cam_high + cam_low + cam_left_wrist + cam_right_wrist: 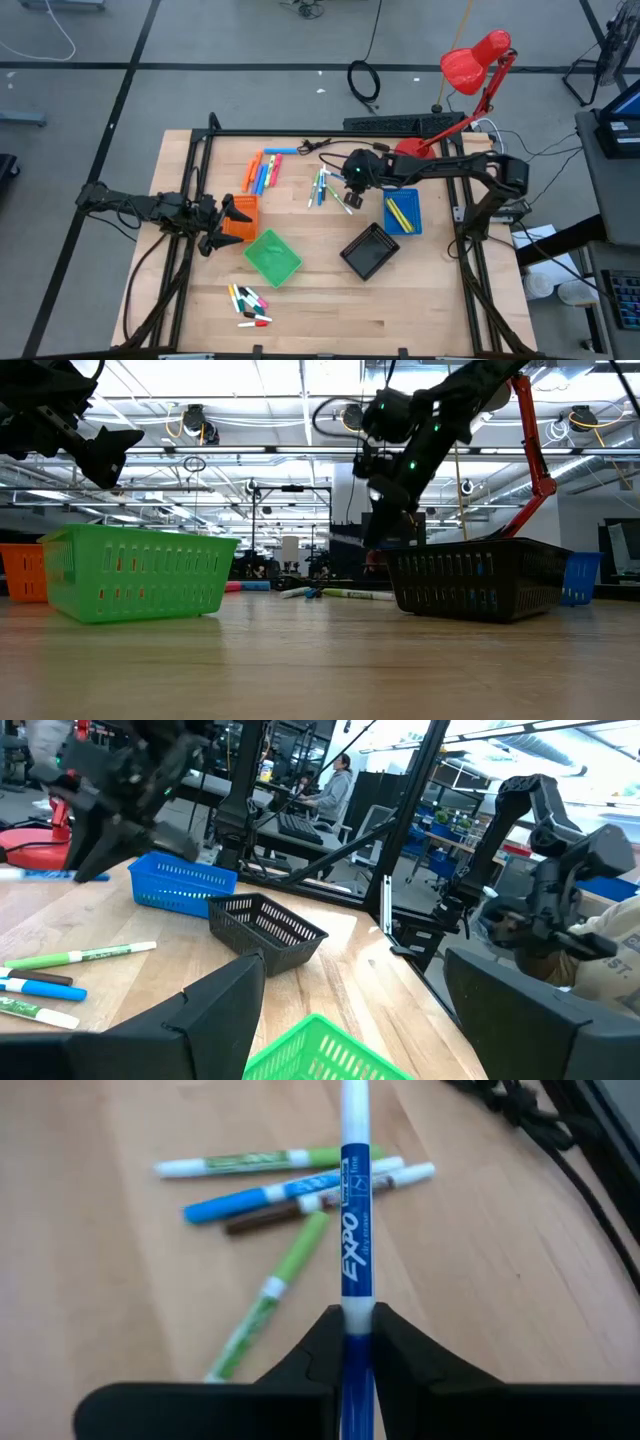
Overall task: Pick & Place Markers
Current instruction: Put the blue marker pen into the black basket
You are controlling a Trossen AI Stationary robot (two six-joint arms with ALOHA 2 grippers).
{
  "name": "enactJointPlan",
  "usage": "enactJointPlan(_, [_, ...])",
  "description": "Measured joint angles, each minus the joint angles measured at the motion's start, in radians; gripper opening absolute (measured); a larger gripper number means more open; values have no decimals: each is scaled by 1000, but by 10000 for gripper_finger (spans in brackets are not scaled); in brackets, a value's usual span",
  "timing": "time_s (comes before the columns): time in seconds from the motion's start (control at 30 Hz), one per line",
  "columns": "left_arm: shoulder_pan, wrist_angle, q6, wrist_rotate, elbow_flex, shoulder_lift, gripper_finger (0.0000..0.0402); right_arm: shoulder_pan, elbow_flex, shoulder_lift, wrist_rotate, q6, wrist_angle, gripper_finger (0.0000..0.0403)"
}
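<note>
Presently the right gripper [357,1342] is clamped on a blue pen [354,1230], held above the table [420,290] near its far middle. Both fingers [312,1345] press the pen's lower barrel from either side; the rest of the barrel and its white end project forward from the fingertips. The pen's long axis runs crosswise to the fingers, roughly level.

Beneath it on the wood lies a loose cluster of thin pens [290,1190]: two green, one blue, one brown, lying at differing angles, some touching or crossing. From above, this cluster [322,187] sits just left of the right gripper [352,172].

Further markers: an orange and blue group [264,170] at the far left, short mixed-colour ones [250,303] near the front edge, and yellow-green ones inside the blue tray [402,213].

The left gripper [232,216] hangs above the orange tray [243,218] with fingers [200,1015] spread apart, holding nothing.

A green tray [272,256] and a black tray [369,250] stand between the arms toward the front. The surface is pale wood planking. Beyond it is an open workshop with ceiling lights; a red lamp [478,60] stands at the far right, and a person [335,788] sits at a desk in the background.
</note>
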Motion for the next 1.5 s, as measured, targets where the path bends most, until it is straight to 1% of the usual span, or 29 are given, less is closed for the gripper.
enactJointPlan(0.27, [0, 0, 0, 0, 0, 0, 310, 106, 1, -88, 0, 1, -43, 25])
enactJointPlan(0.47, [0, 0, 0, 0, 0, 0, 310, 197, 1, -121, 0, 1, -80, 24])
enactJointPlan(0.63, [0, 0, 0, 0, 0, 0, 310, 266, 2, -123, 0, 28, -119, 25])
enactJointPlan(0.9, [0, 0, 0, 0, 0, 0, 310, 386, 2, -124, 0, 55, -229, 24])
enactJointPlan(1.1, [0, 0, 0, 0, 0, 0, 310, 496, 2, -169, -2, 113, -338, 23])
enactJointPlan(1.27, [0, 0, 0, 0, 0, 0, 310, 573, 2, -195, -78, 179, -391, 24])
enactJointPlan(1.4, [0, 0, 0, 0, 0, 0, 310, 616, 2, -193, -76, 206, -435, 24])
enactJointPlan(1.5, [0, 0, 0, 0, 0, 0, 310, 625, 2, -193, -73, 215, -447, 24])
